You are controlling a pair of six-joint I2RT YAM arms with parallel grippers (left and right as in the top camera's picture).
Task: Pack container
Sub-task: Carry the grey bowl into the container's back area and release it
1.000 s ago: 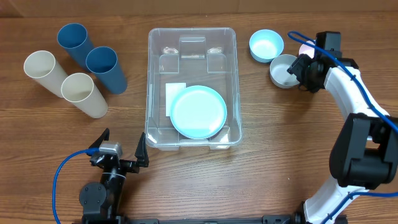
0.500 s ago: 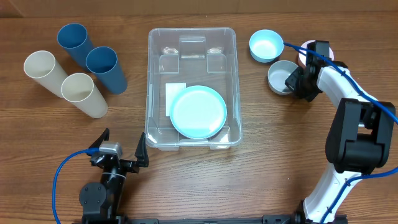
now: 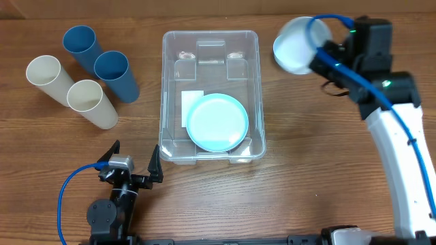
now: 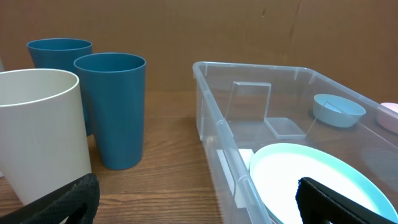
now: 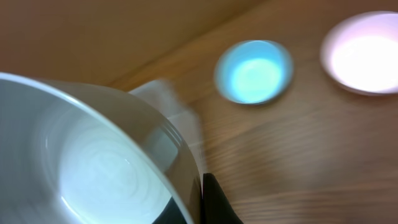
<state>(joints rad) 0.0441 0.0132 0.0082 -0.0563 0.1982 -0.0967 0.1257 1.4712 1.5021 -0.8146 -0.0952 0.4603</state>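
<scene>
The clear container (image 3: pixel 210 47) stands mid-table with a light blue plate (image 3: pixel 216 122) and a white label (image 3: pixel 191 101) in its near half. My right gripper (image 3: pixel 321 56) hangs raised to the container's right, shut on the rim of a pale grey bowl (image 3: pixel 295 43). In the right wrist view that grey bowl (image 5: pixel 93 162) fills the left side, its rim pinched at the right gripper (image 5: pixel 200 198). My left gripper (image 3: pixel 133 171) rests open by the container's near left corner. From the left wrist, the left gripper (image 4: pixel 199 202) frames the container (image 4: pixel 214 118) wall and the plate (image 4: pixel 311 180).
Two blue cups (image 3: pixel 82 44) (image 3: pixel 114 73) and two cream cups (image 3: pixel 46 76) (image 3: pixel 90 102) lie left of the container. A small blue bowl (image 5: pixel 254 71) and a pink bowl (image 5: pixel 365 53) sit on the table below the right arm.
The right gripper shut on the grey bowl's rim and lifted it off the table, up and to the left over the blue bowl. The left arm has not moved.
</scene>
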